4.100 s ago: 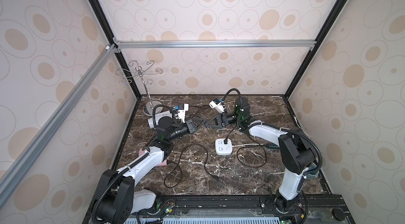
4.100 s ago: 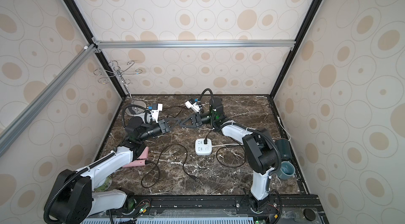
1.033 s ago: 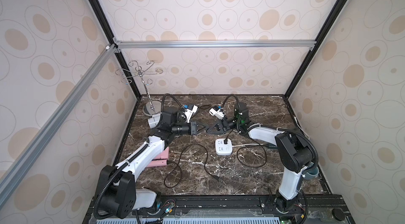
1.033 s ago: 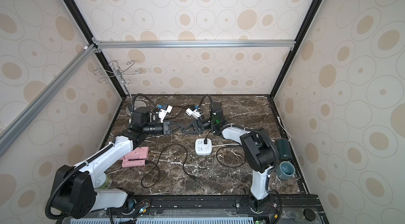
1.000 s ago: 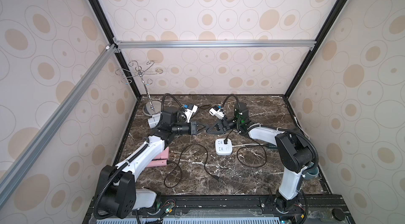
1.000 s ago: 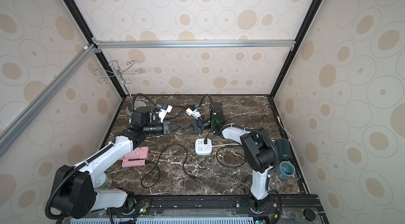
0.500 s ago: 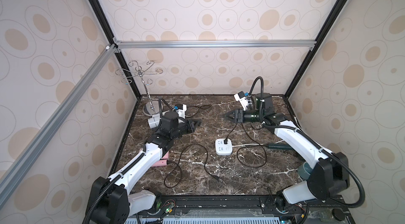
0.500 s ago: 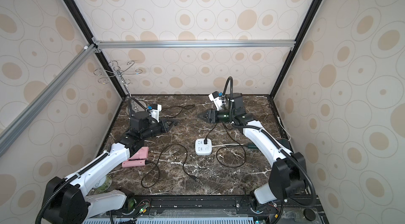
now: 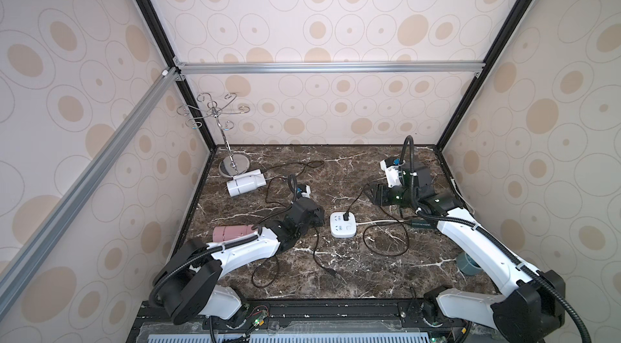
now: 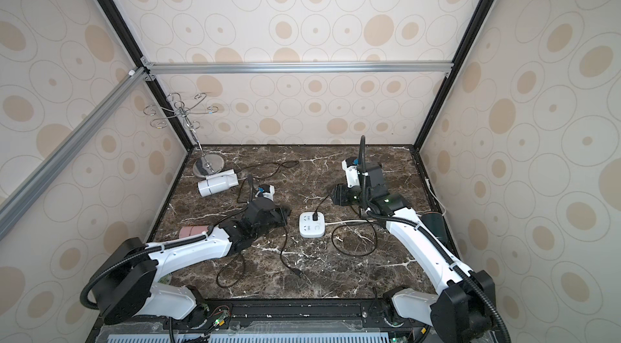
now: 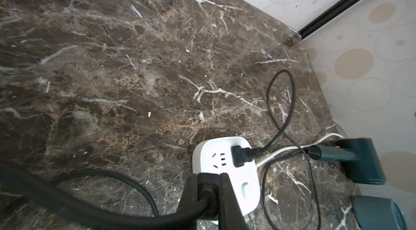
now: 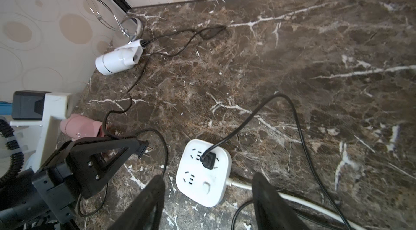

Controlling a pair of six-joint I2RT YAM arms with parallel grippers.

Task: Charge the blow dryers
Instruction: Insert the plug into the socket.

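1. Plainly, the left gripper (image 11: 209, 179) is clamped on a black plug (image 11: 208, 187) at the end of a thin black cord. It sits just beside the square white power strip (image 11: 216, 156), which lies ahead of its fingertips.
2. The strip's sockets face up, and one already holds the black plug (image 11: 240, 156) of the dark green barrel-shaped blow dryer (image 11: 360, 161). A free socket (image 11: 219, 159) lies next to that plug, on the side nearer the left gripper.
3. The held plug's long axis looks roughly level with the fingers. Its prongs are hidden, so I judge it must tip down before it can enter.
4. The left arm is the nearer one. The right gripper (image 12: 209, 183) hangs above the strip with its jaws wide apart and holds nothing.
5. The white barrel dryer (image 9: 243, 185) lies by the chrome stand's base (image 9: 233, 166). The pale pink dryer (image 9: 232, 234) lies beside the left arm, and a loose plug (image 9: 332, 272) rests on the marble top (image 9: 369, 277).
6. The strip is mid-table, well apart from the walls. The plugged cord arching over it is the main obstacle.
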